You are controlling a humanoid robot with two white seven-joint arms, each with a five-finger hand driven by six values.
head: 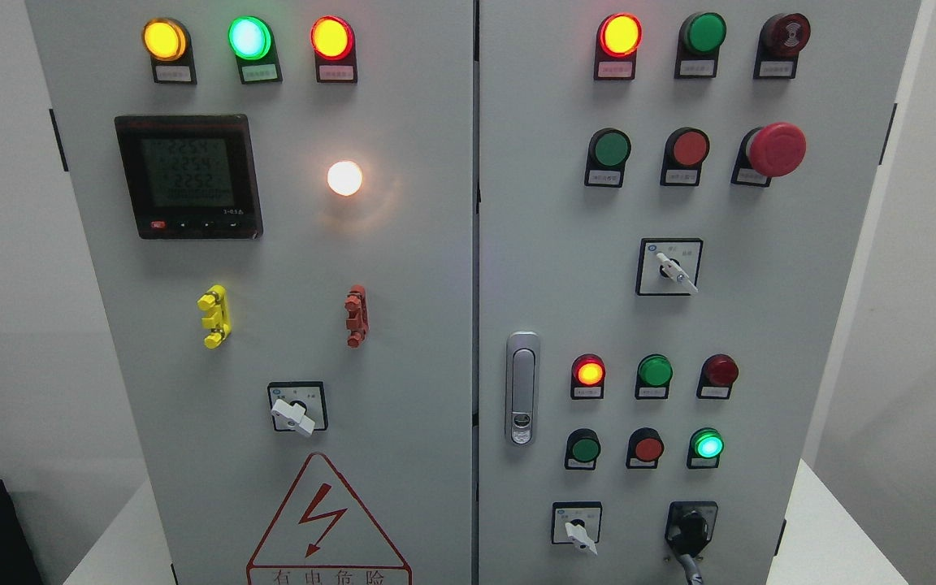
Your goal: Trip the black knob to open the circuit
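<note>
Nothing is reaching for the black knob (691, 526) yet.
No robot hand is showing, so its state cannot be told; the knob, probably untripped, is waiting at the cabinet's (801, 325) lower right.

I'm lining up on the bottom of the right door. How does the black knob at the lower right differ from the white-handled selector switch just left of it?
The black rotary knob is dark all over, while the white-handled selector switch has a pale lever on a white-faced plate. The black knob looks bulkier and sits on a black mount; the white one is slimmer. The black knob's grip points down; the white lever points down and right. Both sit in the bottom row of the grey right cabinet door.
</note>
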